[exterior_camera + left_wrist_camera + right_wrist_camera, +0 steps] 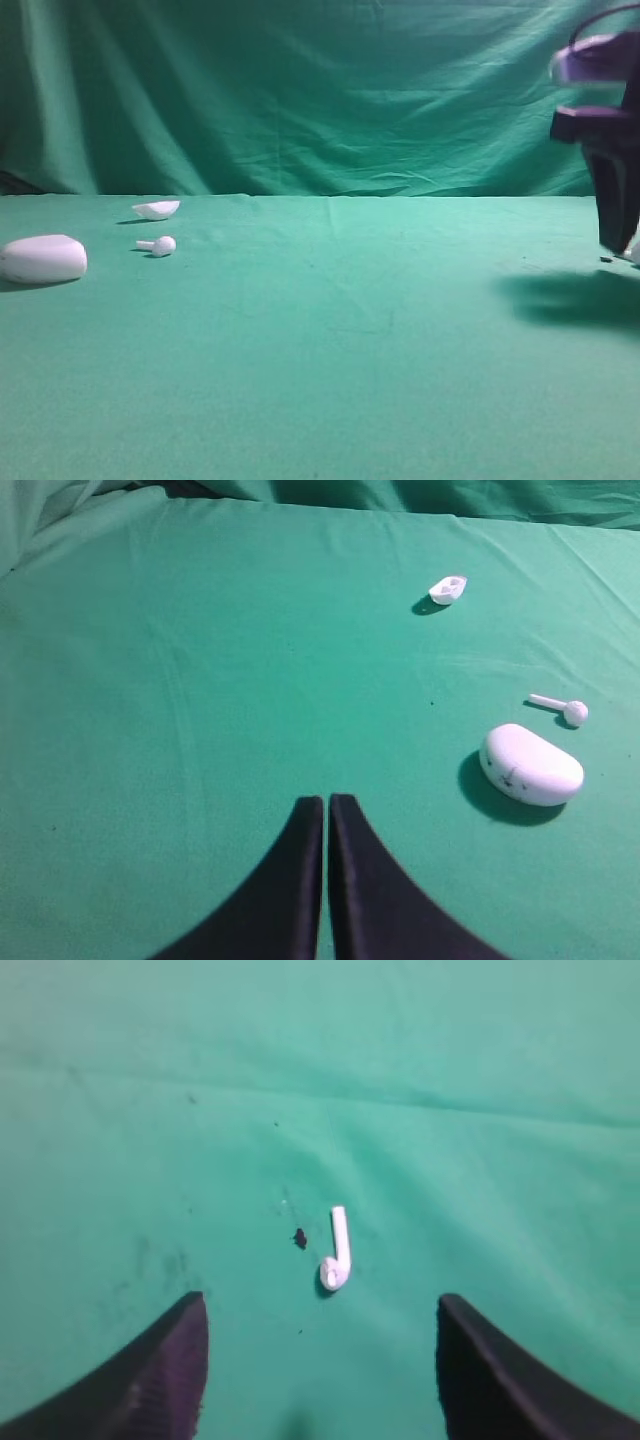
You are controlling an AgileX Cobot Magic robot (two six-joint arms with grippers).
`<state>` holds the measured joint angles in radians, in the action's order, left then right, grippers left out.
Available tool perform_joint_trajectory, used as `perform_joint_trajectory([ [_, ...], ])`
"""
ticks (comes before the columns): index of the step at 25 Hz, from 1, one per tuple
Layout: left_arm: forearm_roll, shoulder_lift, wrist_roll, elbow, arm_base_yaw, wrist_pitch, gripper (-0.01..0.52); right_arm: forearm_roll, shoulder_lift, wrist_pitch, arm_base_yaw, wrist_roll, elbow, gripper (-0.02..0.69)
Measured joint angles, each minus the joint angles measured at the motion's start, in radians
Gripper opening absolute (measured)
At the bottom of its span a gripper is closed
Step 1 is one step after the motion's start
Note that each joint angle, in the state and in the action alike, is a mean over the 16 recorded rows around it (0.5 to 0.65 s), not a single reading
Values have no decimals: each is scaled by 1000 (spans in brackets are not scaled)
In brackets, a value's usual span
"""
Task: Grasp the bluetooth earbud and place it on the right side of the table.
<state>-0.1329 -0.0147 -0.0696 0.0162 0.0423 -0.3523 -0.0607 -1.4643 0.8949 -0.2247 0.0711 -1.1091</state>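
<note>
Here, right fingers [320, 1360] spread wide above bluetooth earbud [337, 1253], left fingers [327, 825] closed, empty.

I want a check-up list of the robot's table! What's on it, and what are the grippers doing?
Surface: table covered in green cloth, a few small dark specks under the right gripper.
Job's things: one earbud lies loose on the cloth between the right gripper's fingers, untouched; a second earbud lies on the left side.
Clutter: white oval case beside the second earbud; small white shell behind it.
Grippers: right gripper open, holding nothing; left gripper shut, empty.
Cables: a thin cable loops over the right arm.
Surroundings: draped green backdrop.
</note>
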Motion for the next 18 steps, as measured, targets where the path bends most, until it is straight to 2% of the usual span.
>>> perform_joint_trajectory([
  [12, 0, 0, 0, 0, 0, 0, 0, 41, 578, 181, 0, 0, 57, 57],
  [15, 0, 0, 0, 0, 0, 0, 0, 48, 720, 190, 0, -6, 105, 13],
  [18, 0, 0, 0, 0, 0, 0, 0, 56, 852, 186, 0, -14, 154, 0],
])
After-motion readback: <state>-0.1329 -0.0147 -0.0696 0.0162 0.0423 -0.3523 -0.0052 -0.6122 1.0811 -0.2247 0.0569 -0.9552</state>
